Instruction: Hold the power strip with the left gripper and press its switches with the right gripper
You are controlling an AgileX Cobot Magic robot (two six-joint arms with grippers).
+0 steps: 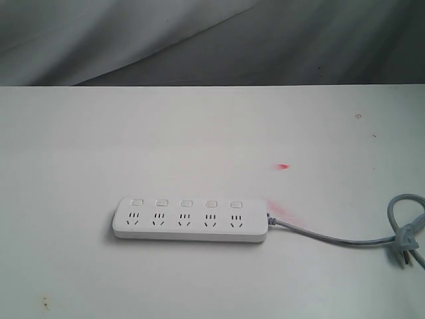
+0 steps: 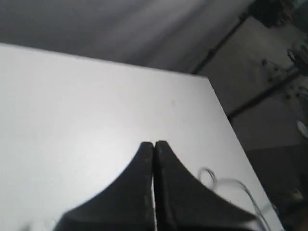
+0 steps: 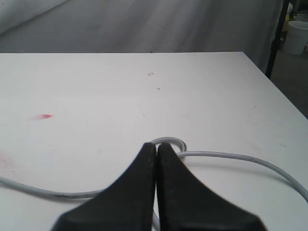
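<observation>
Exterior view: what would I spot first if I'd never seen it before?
The long white power strip, lying flat near the middle of the white table with its five switches in a row. Next, its grey cable snaking right into a loop, and a little red mark farther back.

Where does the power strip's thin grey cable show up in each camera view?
Exterior: grey cable runs from the long white plastic power strip to a loop at the right edge.
Left wrist: blurred, beside the black left gripper.
Right wrist: curving just past the black right gripper.
Shared: red mark, exterior and right wrist.
</observation>
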